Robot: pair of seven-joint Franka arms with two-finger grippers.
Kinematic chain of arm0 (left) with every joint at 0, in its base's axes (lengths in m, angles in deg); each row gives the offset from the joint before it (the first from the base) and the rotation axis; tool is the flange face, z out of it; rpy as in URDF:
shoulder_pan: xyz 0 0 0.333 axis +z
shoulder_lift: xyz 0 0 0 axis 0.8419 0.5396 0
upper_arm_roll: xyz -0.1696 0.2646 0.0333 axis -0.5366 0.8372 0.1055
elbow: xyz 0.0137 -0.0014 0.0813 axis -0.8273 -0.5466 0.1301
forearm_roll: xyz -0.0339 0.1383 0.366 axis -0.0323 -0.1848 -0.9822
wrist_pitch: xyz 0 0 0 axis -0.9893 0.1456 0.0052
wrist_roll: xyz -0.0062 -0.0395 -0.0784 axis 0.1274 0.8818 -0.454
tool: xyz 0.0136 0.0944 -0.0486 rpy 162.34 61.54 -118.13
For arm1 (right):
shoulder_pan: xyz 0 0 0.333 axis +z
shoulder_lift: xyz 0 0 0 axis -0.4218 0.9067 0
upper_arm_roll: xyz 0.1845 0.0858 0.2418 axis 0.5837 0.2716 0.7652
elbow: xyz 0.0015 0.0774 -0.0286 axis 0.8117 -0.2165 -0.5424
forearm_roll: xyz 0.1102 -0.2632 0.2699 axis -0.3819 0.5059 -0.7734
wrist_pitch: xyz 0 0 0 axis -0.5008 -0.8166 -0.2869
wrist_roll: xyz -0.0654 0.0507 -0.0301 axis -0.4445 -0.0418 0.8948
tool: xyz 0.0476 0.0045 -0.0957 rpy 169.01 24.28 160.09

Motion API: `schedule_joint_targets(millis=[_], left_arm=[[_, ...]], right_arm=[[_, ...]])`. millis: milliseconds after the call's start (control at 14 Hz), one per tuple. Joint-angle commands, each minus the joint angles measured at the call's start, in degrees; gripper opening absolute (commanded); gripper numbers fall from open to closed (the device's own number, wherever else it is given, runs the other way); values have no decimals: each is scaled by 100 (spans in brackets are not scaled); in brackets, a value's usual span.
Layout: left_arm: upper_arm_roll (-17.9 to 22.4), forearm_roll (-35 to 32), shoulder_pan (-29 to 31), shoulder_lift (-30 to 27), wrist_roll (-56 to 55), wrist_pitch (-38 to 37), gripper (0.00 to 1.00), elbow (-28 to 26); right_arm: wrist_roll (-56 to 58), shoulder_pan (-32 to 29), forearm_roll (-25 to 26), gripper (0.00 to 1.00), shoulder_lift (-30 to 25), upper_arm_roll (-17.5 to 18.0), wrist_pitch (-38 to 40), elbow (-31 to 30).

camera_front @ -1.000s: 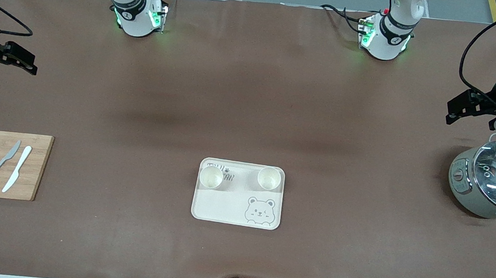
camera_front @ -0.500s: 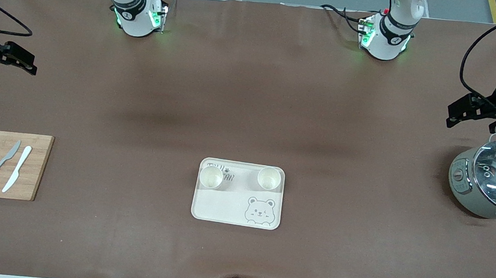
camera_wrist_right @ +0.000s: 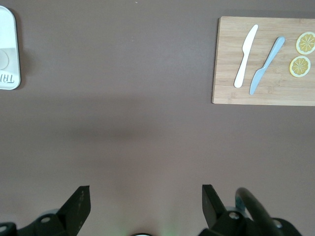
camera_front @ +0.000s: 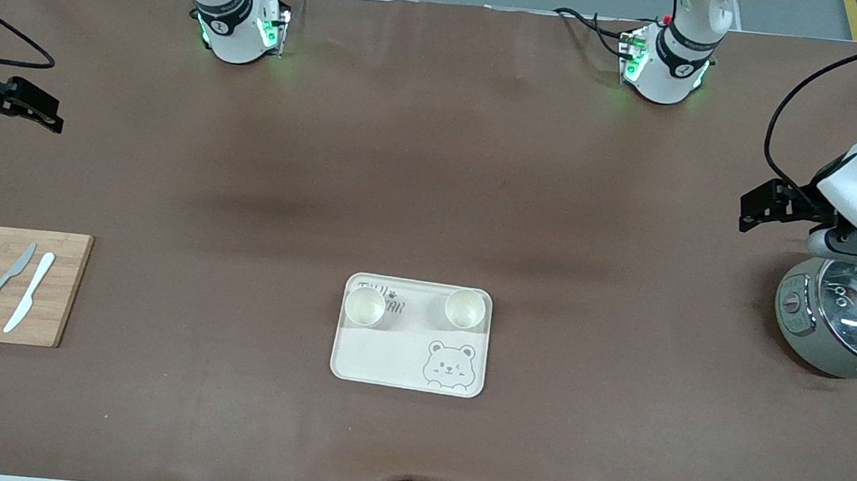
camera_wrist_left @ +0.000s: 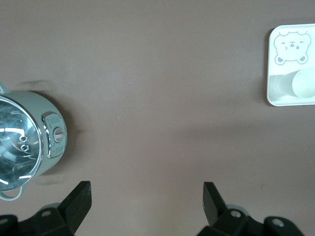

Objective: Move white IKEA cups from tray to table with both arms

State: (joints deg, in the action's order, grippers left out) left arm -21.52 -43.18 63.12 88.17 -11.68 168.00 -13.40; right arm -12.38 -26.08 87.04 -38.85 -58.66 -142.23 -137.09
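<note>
Table (camera_front: 433, 193): left pincer (camera_front: 750, 214) now nearer tray (camera_front: 384, 363)

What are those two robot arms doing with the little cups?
Nothing is being held yet. Both white cups stand on the bear tray. The left gripper hangs open beside the pot. The right gripper hangs open over the table, to one side of the cutting board.

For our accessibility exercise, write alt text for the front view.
Two white cups stand on a cream bear tray mid-table. The open left tool is above the table by a lidded pot; the open right tool is above the table to one side of a cutting board.
</note>
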Motion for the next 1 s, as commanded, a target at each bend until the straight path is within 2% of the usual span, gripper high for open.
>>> schedule_joint_targets(millis=[0, 286, 643, 929], left_arm=[[-50, -71, -32, 123, -83, -42, 100, 218], [-41, -62, -322, 281, -119, -33, 100, 218], [-41, -88, -639, 667, -75, 537, 100, 227], [-50, -105, -700, 887, -101, 626, 100, 218]], right_arm=[[-57, -142, 21, 100, 53, 99, -10, 87], [-48, -133, 38, 100, 159, 108, -28, 95], [-48, -98, 100, 100, 220, 108, -98, 104], [-39, -98, 21, 100, 238, 108, -660, 104]])
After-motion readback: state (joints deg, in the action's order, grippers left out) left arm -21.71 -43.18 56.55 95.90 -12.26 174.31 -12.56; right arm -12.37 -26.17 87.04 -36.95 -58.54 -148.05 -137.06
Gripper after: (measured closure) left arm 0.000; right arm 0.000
